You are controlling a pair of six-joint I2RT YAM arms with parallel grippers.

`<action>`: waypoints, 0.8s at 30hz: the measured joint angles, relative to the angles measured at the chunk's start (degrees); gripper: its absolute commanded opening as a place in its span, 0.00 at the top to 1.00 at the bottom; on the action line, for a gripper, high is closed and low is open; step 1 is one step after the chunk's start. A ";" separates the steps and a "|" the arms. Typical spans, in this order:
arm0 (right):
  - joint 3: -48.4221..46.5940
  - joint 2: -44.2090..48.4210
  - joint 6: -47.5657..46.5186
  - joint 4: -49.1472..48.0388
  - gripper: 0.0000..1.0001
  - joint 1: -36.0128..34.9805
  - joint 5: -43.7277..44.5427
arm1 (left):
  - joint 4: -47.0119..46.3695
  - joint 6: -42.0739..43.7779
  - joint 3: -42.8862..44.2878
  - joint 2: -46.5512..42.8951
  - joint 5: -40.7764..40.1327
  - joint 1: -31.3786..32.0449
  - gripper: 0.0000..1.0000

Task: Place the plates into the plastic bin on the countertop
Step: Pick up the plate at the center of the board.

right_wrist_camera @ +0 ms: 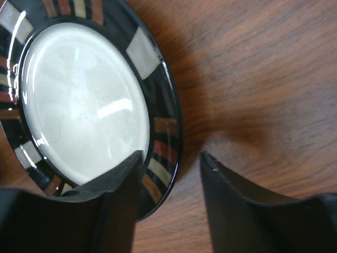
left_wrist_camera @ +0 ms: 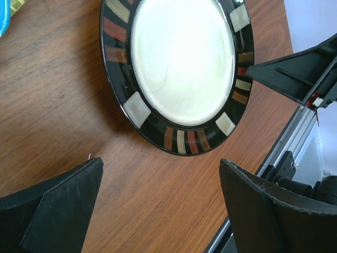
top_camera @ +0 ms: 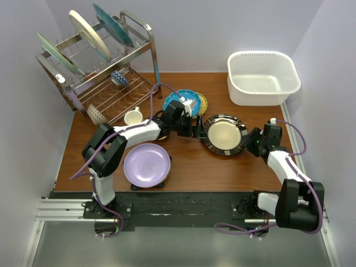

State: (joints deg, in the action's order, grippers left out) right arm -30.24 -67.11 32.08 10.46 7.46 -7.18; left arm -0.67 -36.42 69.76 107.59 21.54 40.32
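Note:
A beige plate with a dark striped rim lies flat on the wood countertop. My left gripper is open and empty at the plate's left edge; in the left wrist view the plate lies just beyond the fingertips. My right gripper is partly open and closing at the plate's right edge; in its wrist view the jaws straddle the rim, one finger over the plate, one over the wood. A lavender plate lies front left. A blue dotted plate lies on a yellow-brown one. The white plastic bin stands back right.
A metal wire dish rack stands back left with a mint green plate, a cream plate and a teal plate upright in it. A small white cup sits before it. A dark thing shows under the lavender plate.

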 measured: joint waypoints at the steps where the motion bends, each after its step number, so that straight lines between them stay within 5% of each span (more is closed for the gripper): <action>1: 0.76 -0.15 0.37 -1.09 0.60 0.13 -0.15 | 0.15 -0.02 0.13 0.00 -0.13 0.00 0.04; 6: 3.17 -1.31 2.16 -4.92 0.68 0.59 -1.60 | 0.50 0.02 0.52 0.04 -0.57 0.00 0.04; 7: 3.39 -1.46 2.40 -5.73 0.81 0.59 -1.73 | 0.50 0.02 0.55 0.04 -0.59 0.00 0.04; 10: 3.74 -1.53 3.30 -7.43 0.99 0.61 -2.58 | 0.68 0.02 0.55 0.11 -0.72 0.00 0.04; 24: 4.07 5.51 4.44 -6.51 1.00 1.22 -4.39 | 1.27 0.02 0.55 1.60 -0.90 0.63 0.04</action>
State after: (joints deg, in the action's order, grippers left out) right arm -26.17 -61.60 36.51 3.95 8.69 -11.57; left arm 0.60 -36.40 70.30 109.19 20.64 40.95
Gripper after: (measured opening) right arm 0.059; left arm 0.966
